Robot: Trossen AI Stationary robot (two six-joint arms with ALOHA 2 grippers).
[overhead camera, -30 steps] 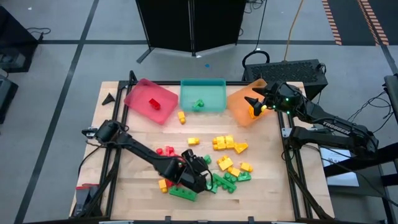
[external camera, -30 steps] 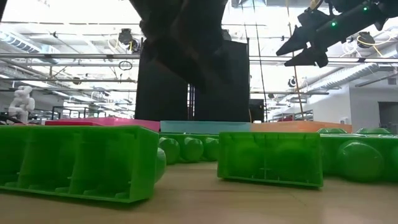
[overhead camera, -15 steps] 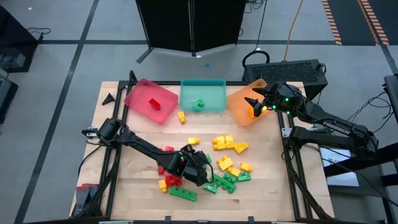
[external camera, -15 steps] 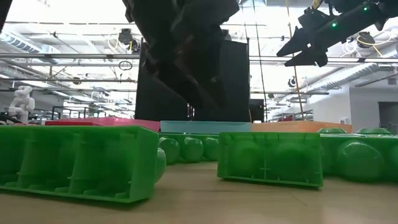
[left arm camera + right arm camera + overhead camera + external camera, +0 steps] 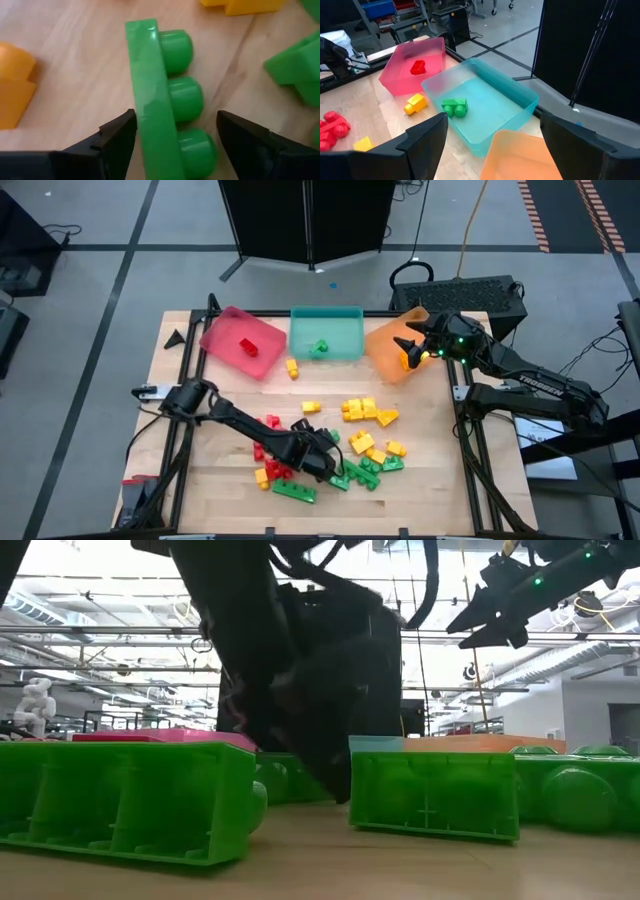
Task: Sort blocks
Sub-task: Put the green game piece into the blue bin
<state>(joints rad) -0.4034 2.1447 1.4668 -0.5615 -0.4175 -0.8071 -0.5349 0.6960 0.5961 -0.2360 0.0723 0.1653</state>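
Red, green and yellow blocks lie scattered over the near half of the table. My left gripper [image 5: 322, 461] is low over this pile, open, pointing steeply down. Its fingers stand on either side of a green block [image 5: 160, 105] that lies on its side on the wood, studs toward one finger. Two more green blocks [image 5: 130, 800] [image 5: 435, 795] lie just in front of it. My right gripper [image 5: 408, 352] waits open, high above the orange tray [image 5: 390, 345] at the far right.
Along the far edge stand a red tray [image 5: 225, 332] with one red block, a teal tray [image 5: 340, 330] with one green block, and the orange tray. A yellow block [image 5: 292, 367] lies before the teal tray. Yellow blocks [image 5: 365, 412] cluster mid-table; red ones [image 5: 268, 423] lie left of my left gripper.
My left gripper has sunk toward the table, coming down among the green blocks until its fingers straddle one. The blocks have not moved. My right arm has kept still.
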